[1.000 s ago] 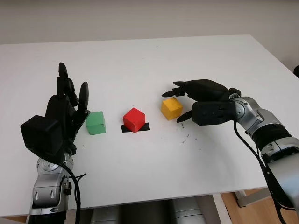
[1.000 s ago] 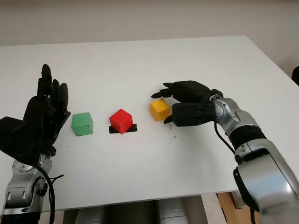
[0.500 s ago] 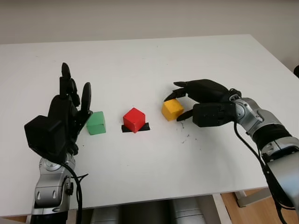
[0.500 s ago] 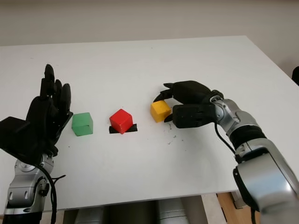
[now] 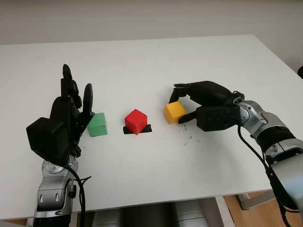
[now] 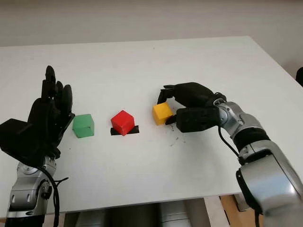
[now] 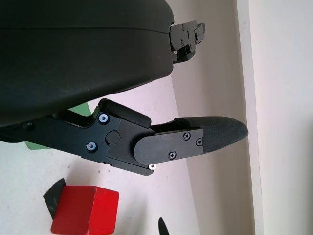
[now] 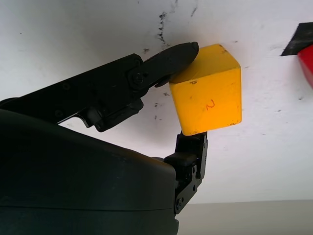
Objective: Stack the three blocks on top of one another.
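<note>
Nearest the robot, the left hand point(image 5: 66, 116) stands raised above the white table point(image 5: 142, 61) at its left side, palm turned toward the blocks, open and holding nothing. Just beyond its fingers the green block point(image 5: 97, 125) sits on the table surface, close beside the hand, though the head views do not settle whether they touch.

To the right of that block, the red block point(image 5: 136, 121) rests on a small strip of black tape point(image 5: 147, 128), turned so that one corner faces the robot. The three blocks lie in a rough row across the middle of the table, each standing apart from its neighbour, none stacked.

At the right end of the row is the yellow block point(image 6: 162, 113), and the right hand point(image 6: 182, 105) has closed on it. In the right wrist view one fingertip point(image 8: 176, 56) presses on an upper edge of the cube while another finger point(image 8: 191, 147) bears against the opposite face, so the block is pinched between them. Small dark scuff marks point(image 5: 189, 138) speckle the table just in front of this hand.
</note>
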Motion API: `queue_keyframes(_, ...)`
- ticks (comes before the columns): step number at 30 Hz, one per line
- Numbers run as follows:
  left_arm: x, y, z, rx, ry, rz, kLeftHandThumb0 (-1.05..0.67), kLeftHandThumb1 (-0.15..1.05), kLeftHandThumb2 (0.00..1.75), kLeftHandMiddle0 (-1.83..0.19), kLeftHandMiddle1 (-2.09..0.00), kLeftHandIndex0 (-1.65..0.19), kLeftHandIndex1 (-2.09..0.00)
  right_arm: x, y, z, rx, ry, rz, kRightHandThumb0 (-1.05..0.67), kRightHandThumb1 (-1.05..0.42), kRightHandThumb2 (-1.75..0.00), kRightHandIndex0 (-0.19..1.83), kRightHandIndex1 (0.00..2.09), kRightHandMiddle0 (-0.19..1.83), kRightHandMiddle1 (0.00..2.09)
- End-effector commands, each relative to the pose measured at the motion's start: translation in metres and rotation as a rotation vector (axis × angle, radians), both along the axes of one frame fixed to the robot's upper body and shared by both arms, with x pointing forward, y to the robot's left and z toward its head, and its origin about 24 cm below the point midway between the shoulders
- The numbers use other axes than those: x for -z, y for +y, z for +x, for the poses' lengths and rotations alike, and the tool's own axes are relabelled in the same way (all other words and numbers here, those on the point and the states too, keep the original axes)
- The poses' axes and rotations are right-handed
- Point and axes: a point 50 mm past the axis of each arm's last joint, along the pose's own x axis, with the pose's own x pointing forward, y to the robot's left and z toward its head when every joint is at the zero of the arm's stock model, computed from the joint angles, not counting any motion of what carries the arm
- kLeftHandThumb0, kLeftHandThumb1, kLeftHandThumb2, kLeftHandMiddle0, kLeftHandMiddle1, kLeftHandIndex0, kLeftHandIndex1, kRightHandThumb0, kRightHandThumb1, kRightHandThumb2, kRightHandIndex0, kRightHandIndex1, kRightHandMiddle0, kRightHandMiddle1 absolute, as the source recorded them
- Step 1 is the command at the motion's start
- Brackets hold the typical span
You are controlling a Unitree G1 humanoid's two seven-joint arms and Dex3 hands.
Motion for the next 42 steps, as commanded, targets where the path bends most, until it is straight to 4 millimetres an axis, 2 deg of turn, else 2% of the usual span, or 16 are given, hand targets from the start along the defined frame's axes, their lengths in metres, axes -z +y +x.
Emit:
queue_keyframes(1,-0.002,0.000,-0.001,-0.001,-0.012,-0.002,-0.75,1.05,0.55,0.19,0.00,0.19,0.00,-0.011,0.000,0.002,-0.006,-0.032,0.026,-0.45,-0.91,-0.05,0.27,0.07,0.49,1.23)
queue_keyframes(12,-0.001,0.000,-0.004,0.003,-0.012,-0.011,-0.75,1.05,0.54,0.19,0.00,0.19,0.00,-0.018,0.000,0.007,0.033,-0.028,0.091,-0.44,-0.94,-0.05,0.26,0.06,0.43,1.35)
queue_keyframes(24,0.000,0.003,-0.008,0.003,-0.003,-0.013,-0.74,1.05,0.53,0.19,0.00,0.19,0.00,-0.044,0.013,0.007,-0.048,-0.007,0.343,-0.42,-0.93,-0.05,0.24,0.05,0.39,1.45)
queue_keyframes(37,-0.001,0.004,-0.009,0.005,-0.003,-0.004,-0.75,1.05,0.54,0.19,0.00,0.19,0.00,-0.052,0.052,0.003,-0.183,0.100,0.568,-0.48,-0.94,-0.06,0.26,0.06,0.41,1.49)
queue_keyframes(42,-0.001,0.004,-0.010,0.003,-0.005,-0.013,-0.73,1.05,0.53,0.19,0.00,0.19,0.00,-0.052,0.069,0.007,-0.188,0.230,0.698,-0.50,-0.93,-0.05,0.25,0.05,0.41,1.50)
